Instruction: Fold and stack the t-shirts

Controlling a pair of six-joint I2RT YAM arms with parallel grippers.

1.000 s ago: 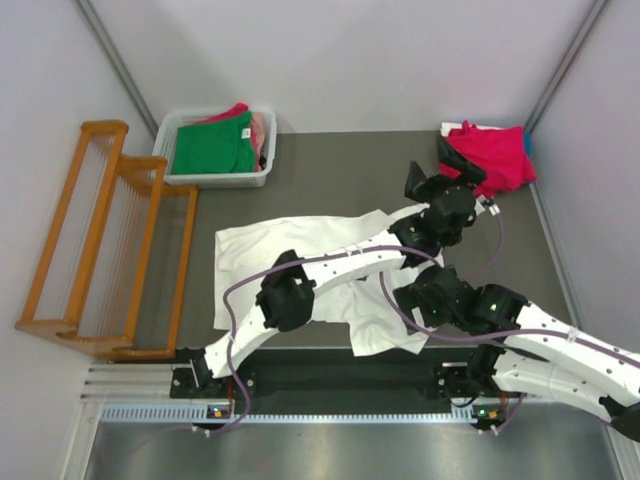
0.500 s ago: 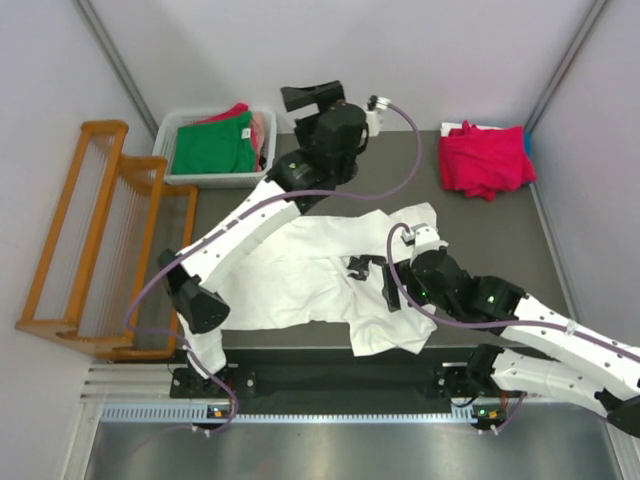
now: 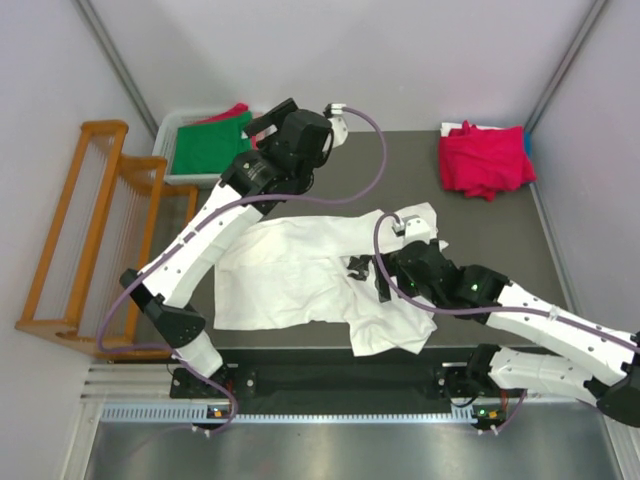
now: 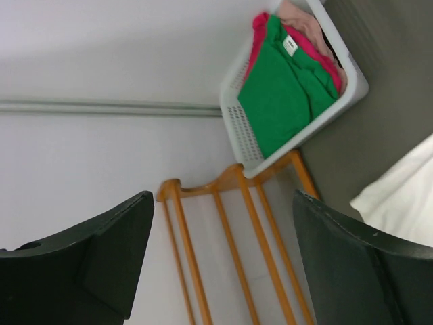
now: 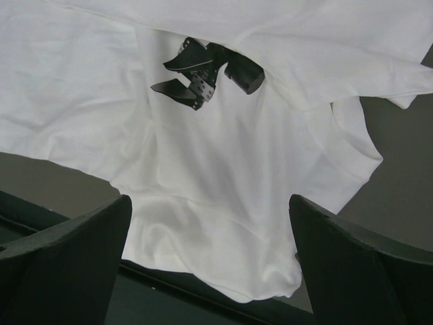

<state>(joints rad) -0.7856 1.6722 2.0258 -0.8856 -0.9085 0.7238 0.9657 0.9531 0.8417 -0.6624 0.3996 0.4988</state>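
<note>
Both jaws gape, empty. Your right gripper (image 5: 211, 250) hangs over the white shirt (image 3: 290, 280), spread by the table's (image 3: 400, 170) near edge. The left gripper (image 3: 270, 115) has swung from the crimson pile (image 3: 485, 160), far-right corner, to the basket (image 3: 185, 180), far-left, prob. just passing it on the way back to the white shirt. Count: 1 white, 1 green shirt (image 3: 205, 145) w/ reds beneath, 1 basket, 1 rack (image 3: 100, 240).

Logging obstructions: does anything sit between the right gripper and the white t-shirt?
Nothing visible does. The right gripper hangs open directly over the white t-shirt; only a small black patch, print or loose item, shows on the cloth.
</note>
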